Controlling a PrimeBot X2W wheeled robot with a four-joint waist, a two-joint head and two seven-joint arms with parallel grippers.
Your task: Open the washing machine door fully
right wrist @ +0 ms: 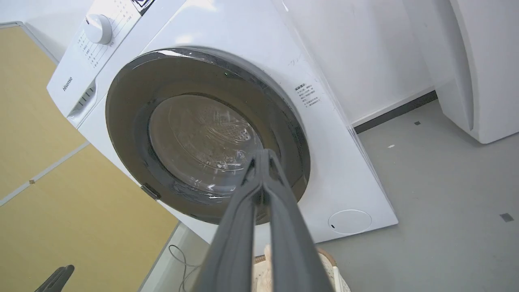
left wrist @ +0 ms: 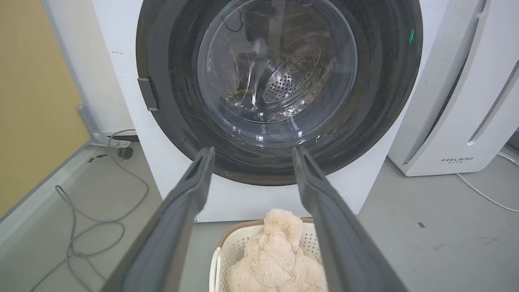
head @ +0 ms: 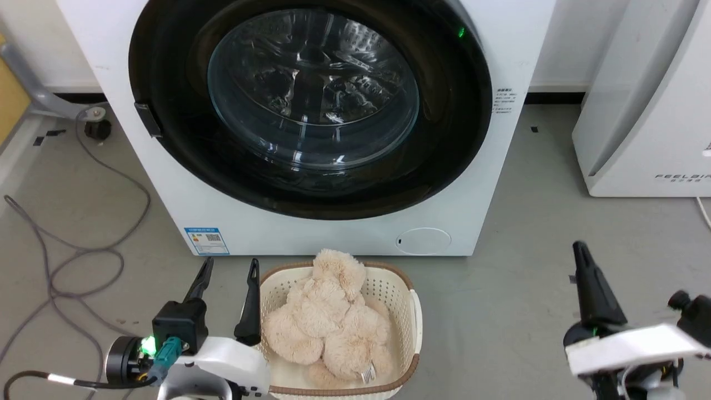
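The washing machine door (head: pixel 311 105), glossy black around a clear glass bowl, sits shut and flush in the white washing machine (head: pixel 166 189), ahead of and above both grippers. The left gripper (head: pixel 231 262) hovers low with its fingers spread and empty. Just to its right is a laundry basket (head: pixel 414 311) holding a beige plush toy (head: pixel 328 322). Up and left of it, a small dark tab (head: pixel 147 119) on the door's edge is probably the handle, and the spread fingers seem readied for it. The right gripper (head: pixel 580 250), fingers pressed together and empty, is moving well clear.
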